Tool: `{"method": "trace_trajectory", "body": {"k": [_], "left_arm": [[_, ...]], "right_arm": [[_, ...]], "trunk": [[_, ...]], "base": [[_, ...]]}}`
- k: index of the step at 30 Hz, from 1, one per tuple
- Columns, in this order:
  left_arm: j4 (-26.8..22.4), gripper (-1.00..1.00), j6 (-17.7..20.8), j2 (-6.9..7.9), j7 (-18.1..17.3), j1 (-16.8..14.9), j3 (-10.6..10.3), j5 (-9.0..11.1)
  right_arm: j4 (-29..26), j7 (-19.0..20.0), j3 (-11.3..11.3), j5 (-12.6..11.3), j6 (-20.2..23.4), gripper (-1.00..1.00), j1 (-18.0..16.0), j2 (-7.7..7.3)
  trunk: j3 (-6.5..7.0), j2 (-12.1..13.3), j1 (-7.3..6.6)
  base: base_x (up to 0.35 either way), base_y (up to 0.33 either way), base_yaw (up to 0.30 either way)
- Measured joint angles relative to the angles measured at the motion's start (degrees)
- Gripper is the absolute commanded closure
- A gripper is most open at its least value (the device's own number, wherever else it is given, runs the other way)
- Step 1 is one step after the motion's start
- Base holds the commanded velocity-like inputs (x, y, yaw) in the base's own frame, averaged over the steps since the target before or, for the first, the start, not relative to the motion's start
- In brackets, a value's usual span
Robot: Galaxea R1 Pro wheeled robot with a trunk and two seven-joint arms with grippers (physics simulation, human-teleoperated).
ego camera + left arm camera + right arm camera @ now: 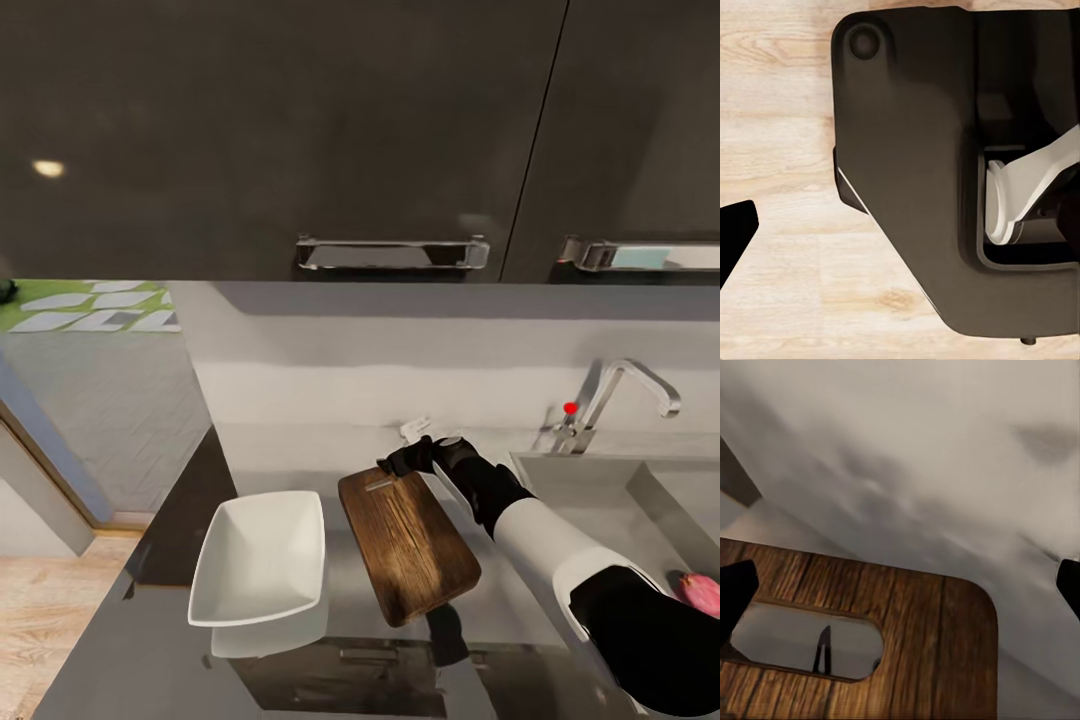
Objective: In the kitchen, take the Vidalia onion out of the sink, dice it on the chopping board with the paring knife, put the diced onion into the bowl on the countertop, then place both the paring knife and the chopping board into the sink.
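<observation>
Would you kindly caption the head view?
Right gripper at the chopping board's slotted end; bowl beside it, onion in sink.

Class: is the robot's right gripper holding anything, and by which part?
Nothing: the right gripper hovers open over the chopping board's slot-handle end.

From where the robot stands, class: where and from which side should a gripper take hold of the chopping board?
At the slot handle end of the chopping board, its far end near the wall, coming from above. The board lies flat on the countertop, and the right gripper already hovers there, open.
</observation>
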Motion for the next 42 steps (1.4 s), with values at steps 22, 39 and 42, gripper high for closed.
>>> {"method": "trace_trajectory", "body": {"k": [22, 39, 42], "left_arm": [[0.09, -1.00, 0.00, 0.00, -0.01, 0.01, 0.00, 0.00], [0.18, -1.00, 0.00, -0.03, -0.01, 0.01, 0.00, 0.00], [0.21, -1.00, 0.00, -0.04, -0.01, 0.01, 0.00, 0.00]], "right_arm": [[0.58, 0.00, -0.01, -0.01, -0.01, -1.00, 0.00, -0.11], [0.58, -0.01, 0.00, -0.01, -0.02, -1.00, 0.04, -0.20], [0.58, -0.01, -0.01, -0.01, -0.01, -1.00, 0.02, -0.20]], "trunk": [[-2.03, 0.00, 0.00], [-3.60, -0.01, 0.00], [-3.88, -0.01, 0.00]], "base": [[0.000, 0.000, 0.000], [0.000, 0.000, 0.000], [0.000, 0.000, 0.000]]}}
